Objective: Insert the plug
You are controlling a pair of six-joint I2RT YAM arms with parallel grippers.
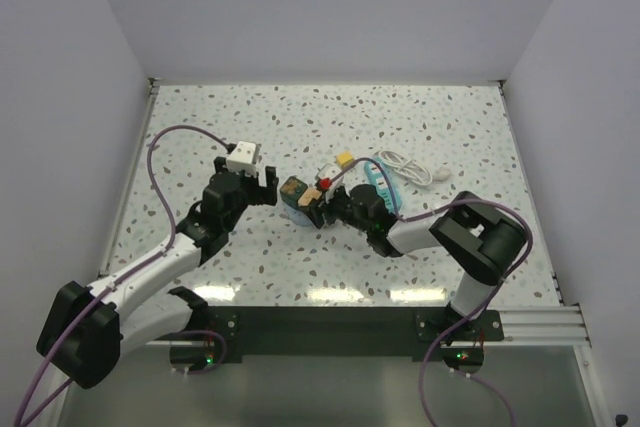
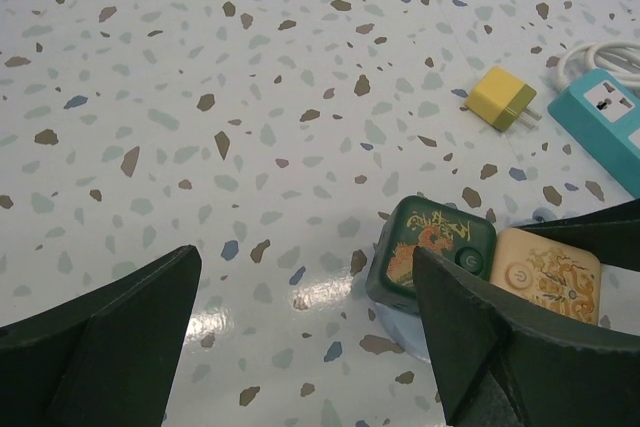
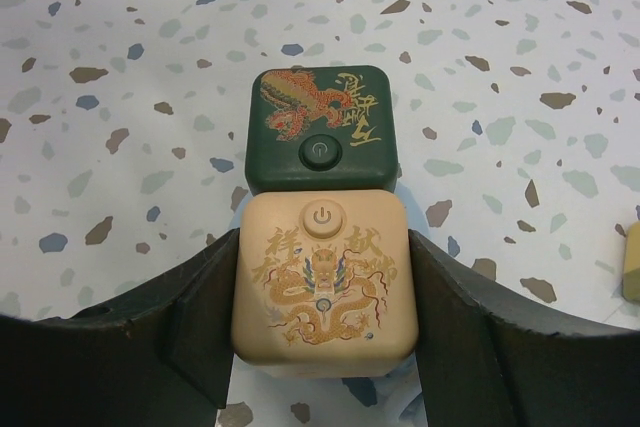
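I judge this to be the grasp step, because the plug [image 3: 320, 127] is not yet in hand. A green cube sits button face up, touching the far side of the tan cube [image 3: 325, 277]. My right fingers [image 3: 470, 327] pinch that tan cube by its two sides and do not touch the plug. My left fingers [image 2: 110, 327] are spread wide and hold nothing, well above the desk [image 2: 250, 67], across the green cube from the tan cube. Next, I think, the left fingers must straddle the plug, close on it, and turn its prongs toward the power strip [image 2: 610, 122] near the tan cube.
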